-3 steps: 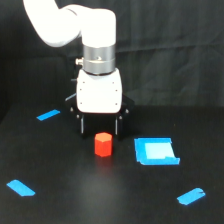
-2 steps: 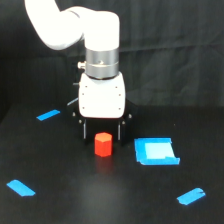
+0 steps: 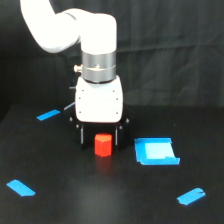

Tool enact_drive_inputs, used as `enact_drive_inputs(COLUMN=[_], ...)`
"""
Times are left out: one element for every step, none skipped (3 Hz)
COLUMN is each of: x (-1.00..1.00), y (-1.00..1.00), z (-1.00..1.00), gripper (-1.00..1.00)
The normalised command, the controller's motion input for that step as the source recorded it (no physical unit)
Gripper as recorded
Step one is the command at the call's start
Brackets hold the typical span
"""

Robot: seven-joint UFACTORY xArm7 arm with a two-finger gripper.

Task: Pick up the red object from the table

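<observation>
We see the gripper (image 3: 99,136) straddling the red object (image 3: 102,144), jaws spread, unclosed. The blue square piece (image 3: 155,151) sits at three o'clock. Off-centre closing could tip the block.

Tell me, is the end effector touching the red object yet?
Cannot tell. In the exterior view the end effector straddles the red object, with dark slivers showing on both sides, but the blurred picture does not show a gap or contact plainly.

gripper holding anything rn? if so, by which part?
Nothing held. The gripper is open, one finger on each side of the red object, which sits on the table.
</observation>
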Motion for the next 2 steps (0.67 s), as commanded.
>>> enact_drive_inputs(x=[0.00,-0.01], y=[-0.10,-0.01], z=[0.03,0.50], gripper=[-0.92,-0.98])
